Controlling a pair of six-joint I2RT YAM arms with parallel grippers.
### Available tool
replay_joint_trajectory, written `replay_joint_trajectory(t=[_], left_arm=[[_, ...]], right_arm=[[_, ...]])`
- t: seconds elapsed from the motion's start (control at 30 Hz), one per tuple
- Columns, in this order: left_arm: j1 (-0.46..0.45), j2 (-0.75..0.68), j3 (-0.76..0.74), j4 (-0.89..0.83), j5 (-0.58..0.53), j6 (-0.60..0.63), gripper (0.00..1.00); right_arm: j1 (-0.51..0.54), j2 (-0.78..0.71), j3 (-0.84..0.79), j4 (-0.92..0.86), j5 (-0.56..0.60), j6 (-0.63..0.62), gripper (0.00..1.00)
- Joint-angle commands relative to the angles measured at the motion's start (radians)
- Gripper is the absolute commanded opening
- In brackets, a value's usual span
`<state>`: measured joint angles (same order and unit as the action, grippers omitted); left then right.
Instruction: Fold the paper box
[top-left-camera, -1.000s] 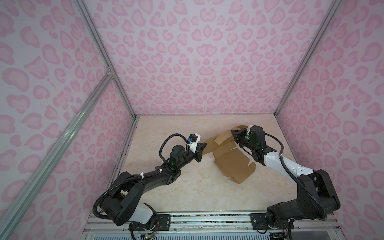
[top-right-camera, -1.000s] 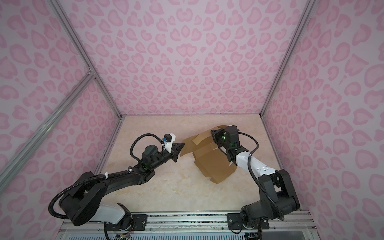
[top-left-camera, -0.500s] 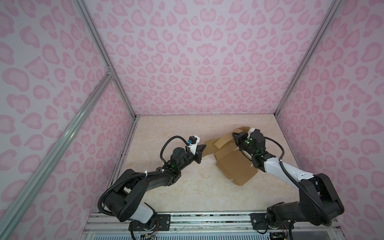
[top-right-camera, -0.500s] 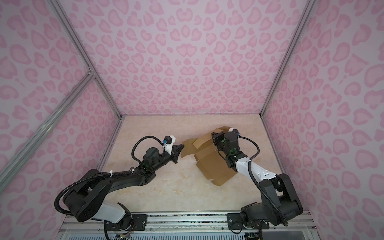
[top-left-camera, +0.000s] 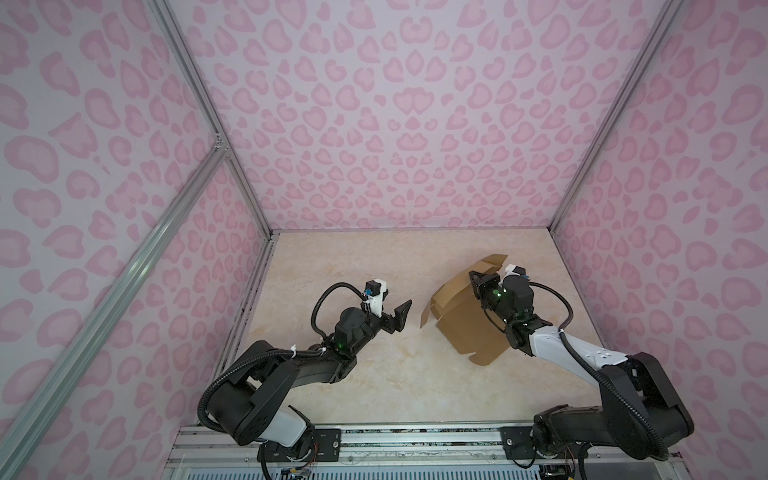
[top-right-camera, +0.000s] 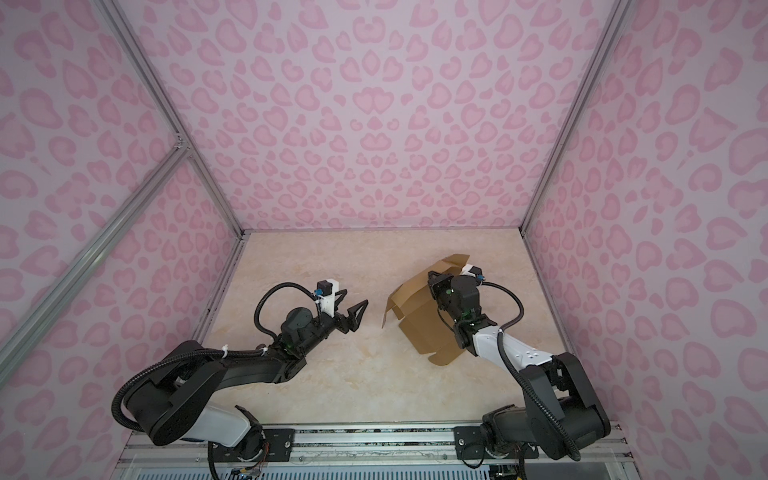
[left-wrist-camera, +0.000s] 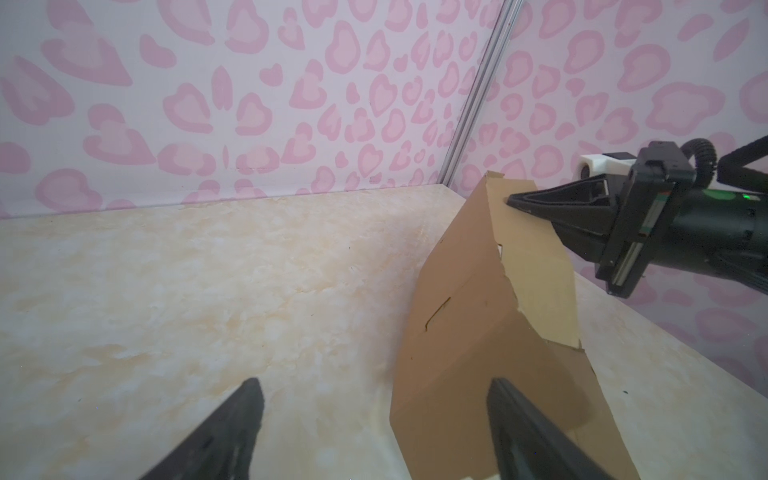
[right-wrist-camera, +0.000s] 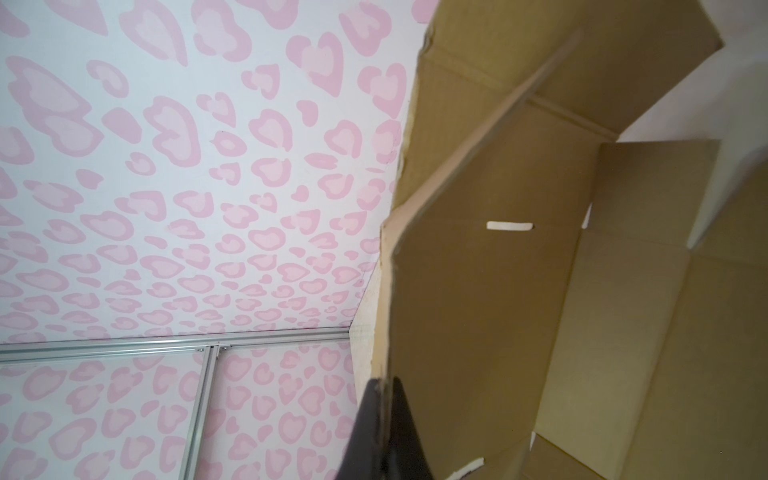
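Some panels of the plain brown kraft cardboard box (top-left-camera: 462, 332) stand raised, tabs seemingly untucked; right gripper (right-wrist-camera: 384, 390) clamps its edge, left gripper (left-wrist-camera: 374, 395) gapes beside it.

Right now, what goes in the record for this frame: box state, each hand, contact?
paper box: brown cardboard, partly folded, flaps raised, resting on the tabletop, right of centre in both top views
right hand: shut on the paper box, pinching the edge of a raised panel
left hand: open, empty, apart from the paper box, pointing toward it
fold: not finished
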<state>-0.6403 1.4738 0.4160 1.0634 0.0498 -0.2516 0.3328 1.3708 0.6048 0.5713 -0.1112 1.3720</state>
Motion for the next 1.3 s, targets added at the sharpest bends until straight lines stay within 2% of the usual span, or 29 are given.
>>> replay_joint_trajectory(t=[0.0,0.3,0.47,0.67,0.77,0.87,1.03,1.1,1.27], left_arm=[[0.001,-0.032,-0.026,0.07,-0.039,-0.042,0.83],[0.001,-0.019,-0.062,0.064,-0.007,-0.048,0.82],[0.0,0.084,-0.017,0.095,-0.002,0.019,0.81],[0.001,0.188,0.098,0.115,-0.019,0.147,0.82],[0.004,0.209,0.124,0.145,0.073,0.287,0.81],[0.034,0.197,0.153,0.096,0.093,0.396,0.83],[0.208,0.163,0.21,-0.019,0.291,0.377,0.82],[0.251,0.159,0.215,-0.039,0.349,0.374,0.81],[0.263,0.166,0.217,-0.136,0.487,0.501,0.81]], right_arm=[[0.0,0.019,-0.007,0.005,0.03,-0.019,0.0],[0.005,0.014,0.038,-0.179,0.115,-0.067,0.0],[0.011,0.0,0.078,-0.258,0.148,-0.108,0.0],[0.007,0.038,0.113,-0.286,0.112,-0.126,0.0],[0.001,0.049,0.131,-0.304,0.095,-0.132,0.0],[-0.004,0.054,0.167,-0.355,0.091,-0.161,0.0],[-0.006,0.077,0.19,-0.362,0.077,-0.167,0.0],[-0.008,0.087,0.199,-0.349,0.062,-0.165,0.0],[-0.012,0.101,0.214,-0.324,0.031,-0.174,0.0]])
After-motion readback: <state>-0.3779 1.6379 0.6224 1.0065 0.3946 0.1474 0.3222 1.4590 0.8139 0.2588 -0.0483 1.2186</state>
